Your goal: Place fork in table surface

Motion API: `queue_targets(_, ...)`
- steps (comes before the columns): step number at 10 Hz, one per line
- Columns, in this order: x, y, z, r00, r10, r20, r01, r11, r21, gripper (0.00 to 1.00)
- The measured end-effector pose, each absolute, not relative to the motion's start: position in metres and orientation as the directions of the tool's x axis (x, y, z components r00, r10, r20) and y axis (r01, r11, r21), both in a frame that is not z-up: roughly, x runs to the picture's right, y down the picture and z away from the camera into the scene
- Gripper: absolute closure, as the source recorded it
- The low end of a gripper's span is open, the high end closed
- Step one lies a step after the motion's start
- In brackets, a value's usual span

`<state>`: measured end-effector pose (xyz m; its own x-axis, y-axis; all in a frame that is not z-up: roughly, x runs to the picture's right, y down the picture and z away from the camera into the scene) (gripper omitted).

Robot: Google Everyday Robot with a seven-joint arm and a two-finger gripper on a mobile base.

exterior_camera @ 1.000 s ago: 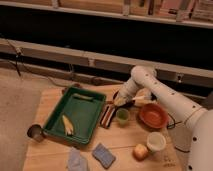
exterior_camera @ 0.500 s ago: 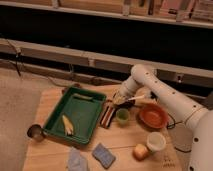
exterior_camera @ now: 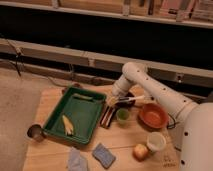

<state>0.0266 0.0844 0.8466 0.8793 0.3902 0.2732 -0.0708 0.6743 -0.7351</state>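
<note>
My gripper (exterior_camera: 111, 102) hangs just past the right rim of the green tray, low over the table surface (exterior_camera: 51, 102), a light-brown wooden top. It looks shut, and the fork (exterior_camera: 133, 98), a thin pale utensil, lies to the right, across a dark round object. The fork rests off the wood. The arm comes in from the right over the orange bowl (exterior_camera: 152, 116).
A green tray (exterior_camera: 86, 139) holds a yellow pointed piece (exterior_camera: 67, 125) and a tan stick (exterior_camera: 83, 97). A dark red bar (exterior_camera: 106, 116) and a green cup (exterior_camera: 122, 116) lie below the gripper. A white cup (exterior_camera: 156, 142), an apple (exterior_camera: 141, 151), a blue sponge, a pale cloth and a metal cup (exterior_camera: 35, 132) stand near the front.
</note>
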Motion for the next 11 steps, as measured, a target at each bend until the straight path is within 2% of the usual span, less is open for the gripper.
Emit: queue_targets(11, -0.048, 0.120, 0.782, 0.876, 0.419, 0.239, -0.044, 0.562, -0.826, 1.00)
